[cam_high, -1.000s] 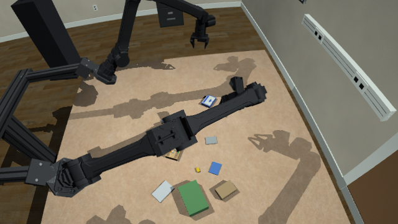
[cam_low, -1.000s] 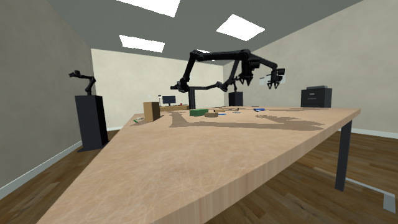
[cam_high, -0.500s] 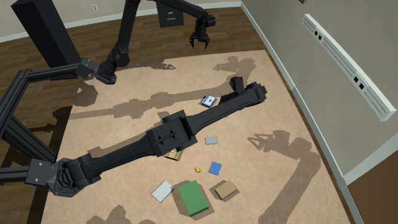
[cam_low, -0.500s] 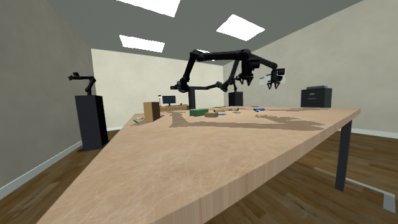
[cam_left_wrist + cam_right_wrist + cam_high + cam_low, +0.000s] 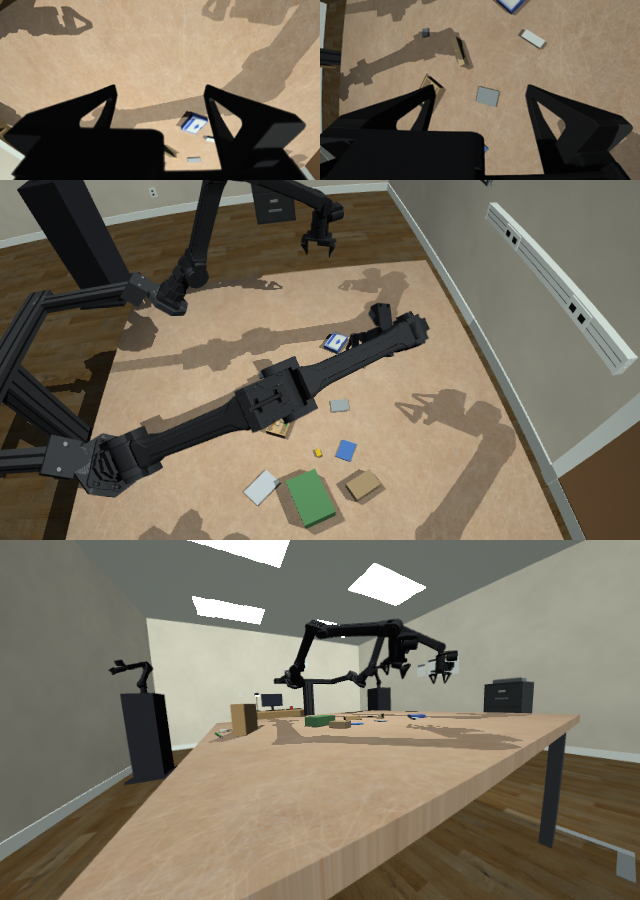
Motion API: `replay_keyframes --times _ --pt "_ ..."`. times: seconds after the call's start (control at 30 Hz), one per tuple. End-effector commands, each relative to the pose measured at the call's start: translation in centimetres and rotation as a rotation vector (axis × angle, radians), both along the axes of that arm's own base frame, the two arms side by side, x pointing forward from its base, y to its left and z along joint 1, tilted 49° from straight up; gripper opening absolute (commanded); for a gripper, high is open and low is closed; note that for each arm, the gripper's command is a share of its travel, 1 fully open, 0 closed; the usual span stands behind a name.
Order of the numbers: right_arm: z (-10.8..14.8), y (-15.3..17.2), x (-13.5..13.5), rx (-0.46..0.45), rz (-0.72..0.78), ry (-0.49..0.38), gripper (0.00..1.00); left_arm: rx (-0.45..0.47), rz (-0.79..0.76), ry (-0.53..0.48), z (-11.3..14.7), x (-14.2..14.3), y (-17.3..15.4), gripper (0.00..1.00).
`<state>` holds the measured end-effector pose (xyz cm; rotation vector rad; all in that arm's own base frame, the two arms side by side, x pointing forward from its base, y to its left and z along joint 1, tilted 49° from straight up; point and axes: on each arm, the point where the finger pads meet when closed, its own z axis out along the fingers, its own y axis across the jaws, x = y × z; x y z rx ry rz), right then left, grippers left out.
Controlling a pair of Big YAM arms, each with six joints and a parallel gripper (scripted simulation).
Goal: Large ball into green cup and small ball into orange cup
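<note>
The covered wooden puzzle (image 5: 278, 427) lies on the table, mostly hidden under my right arm's elbow. It also shows in the right wrist view (image 5: 432, 86), partly behind a finger. I cannot make out the balls or cups. My right gripper (image 5: 361, 339) (image 5: 480, 89) hangs high over the table's middle, open and empty. My left gripper (image 5: 318, 245) (image 5: 160, 89) is raised high over the far end of the table, open and empty. Neither gripper touches anything.
A blue and white box (image 5: 335, 342) lies by the right gripper. A grey tile (image 5: 339, 405), blue tile (image 5: 346, 450), small yellow piece (image 5: 317, 452), white card (image 5: 261, 487), green block (image 5: 310, 498) and tan block (image 5: 363, 484) lie nearer. A brown box (image 5: 243, 719) stands at a table edge.
</note>
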<state>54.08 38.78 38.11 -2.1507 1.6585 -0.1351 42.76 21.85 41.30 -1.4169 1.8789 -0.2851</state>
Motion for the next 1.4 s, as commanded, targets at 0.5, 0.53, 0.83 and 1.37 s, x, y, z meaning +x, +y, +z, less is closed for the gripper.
replay_keyframes --times 0.5,0.53,0.83,1.37 --pt "1.6 0.3 -0.2 0.018 0.005 -0.026 1.0 0.434 0.242 -0.126 6.8 -10.8 15.3 1.0" --pt "1.6 0.3 -0.2 0.018 0.005 -0.026 1.0 0.434 0.242 -0.126 6.8 -10.8 15.3 1.0" --pt "1.6 0.3 -0.2 0.018 0.005 -0.026 1.0 0.733 0.428 -0.081 10.9 -21.3 21.9 1.0" --pt "1.6 0.3 -0.2 0.018 0.005 -0.026 1.0 1.165 0.72 0.154 17.2 -39.1 24.4 1.0"
